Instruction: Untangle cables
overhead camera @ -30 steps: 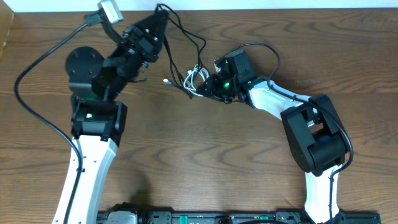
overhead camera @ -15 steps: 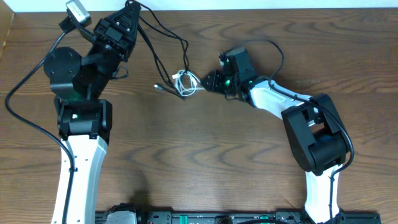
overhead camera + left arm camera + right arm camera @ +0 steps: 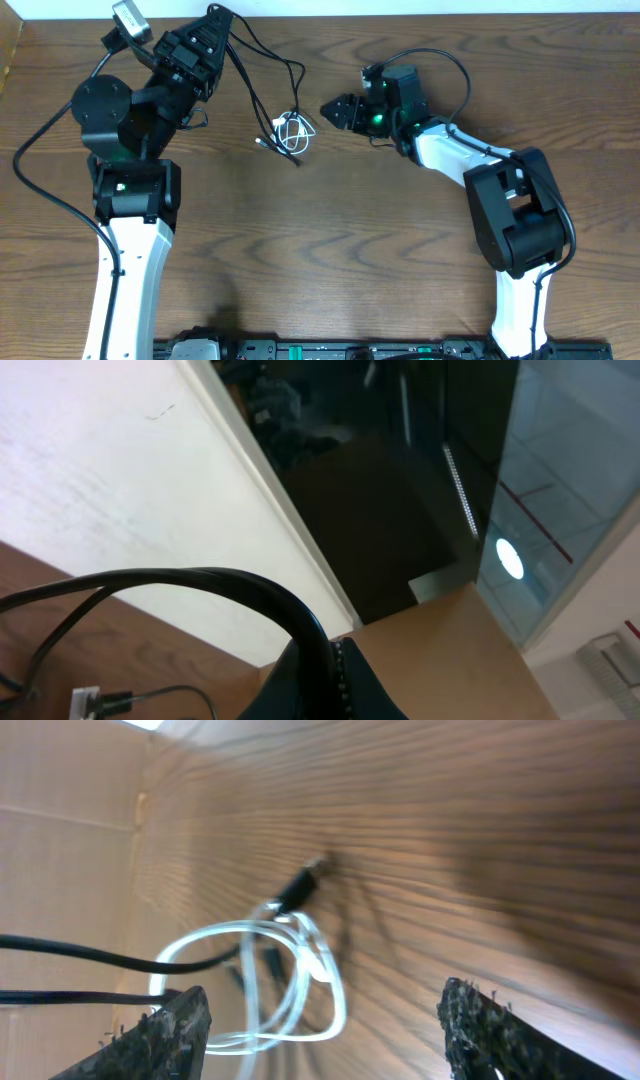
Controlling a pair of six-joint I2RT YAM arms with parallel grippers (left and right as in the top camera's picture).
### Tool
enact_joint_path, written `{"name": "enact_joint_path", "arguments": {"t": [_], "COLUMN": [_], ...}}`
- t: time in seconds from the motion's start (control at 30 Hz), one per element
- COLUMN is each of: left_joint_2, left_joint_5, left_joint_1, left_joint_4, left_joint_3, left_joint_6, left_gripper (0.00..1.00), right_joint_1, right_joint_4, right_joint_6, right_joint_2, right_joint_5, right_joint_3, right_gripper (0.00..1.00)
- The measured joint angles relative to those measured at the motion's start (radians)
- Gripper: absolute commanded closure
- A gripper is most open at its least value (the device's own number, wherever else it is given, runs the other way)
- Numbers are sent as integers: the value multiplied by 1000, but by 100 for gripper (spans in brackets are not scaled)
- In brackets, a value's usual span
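Overhead: black cable [image 3: 301,80], coiled white cable [image 3: 296,128]

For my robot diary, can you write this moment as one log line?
left end effector: shut on black cable | right end effector: open, beside white cable, not touching | tangle: not undone

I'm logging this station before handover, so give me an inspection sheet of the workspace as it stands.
Surface: wooden table, no spills or marks seen.
Job's things: white cable lies in a loose coil; black cable runs from the left hand into that coil, so the two are not yet apart.
Clutter: nothing seen.
Grippers: left hand shut on the black cable near the table's far edge; right hand open and empty, beside the coil without touching it.
Cables: thick black wires run along both arms, away from the coil.
Surroundings: white wall and dark glass in the left wrist view.
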Motion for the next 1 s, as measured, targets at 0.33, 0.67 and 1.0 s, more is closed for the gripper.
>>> {"name": "enact_joint_path", "arguments": {"t": [0.33, 0.67, 1.0], "left_joint_2": [0, 0, 0], "left_joint_5": [0, 3, 3], "left_joint_1": [0, 18, 43], "left_joint_4": [-15, 23, -90], "left_joint_3": [0, 0, 0], "left_joint_6": [-11, -48, 13], "left_gripper": [92, 92, 89], "right_joint_1": [129, 119, -100], "right_joint_4": [-2, -160, -380], "right_joint_6": [35, -8, -136], "right_joint_2": [15, 60, -42], "right_joint_5": [19, 108, 227], "right_joint_3": [0, 0, 0], "right_gripper": [50, 99, 99]}}
